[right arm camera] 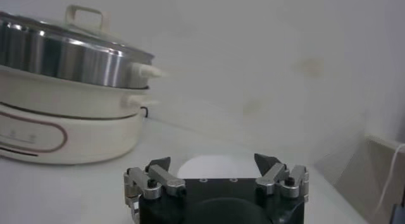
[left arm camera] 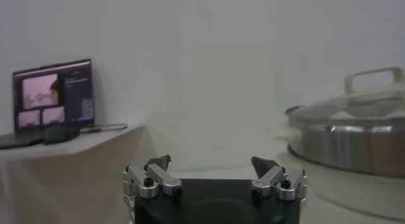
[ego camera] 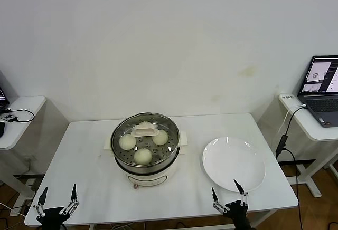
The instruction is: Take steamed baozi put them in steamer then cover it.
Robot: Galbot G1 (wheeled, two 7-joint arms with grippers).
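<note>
Glass cover (ego camera: 145,133) tops steamer (ego camera: 145,168); 4 baozi (ego camera: 142,156) inside; both jaws spread.

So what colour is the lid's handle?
Cream, on the clear glass lid; its handle shows best in the head view.

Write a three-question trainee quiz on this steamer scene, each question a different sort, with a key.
1. True or false: the cover sits on the steamer.
2. How many baozi show through the glass? A) two B) four C) six
3. Fill in: the white plate holds ____ baozi.

Key: 1 true. 2 B. 3 no. Both the left gripper and right gripper hang open at the table's near edge.
</note>
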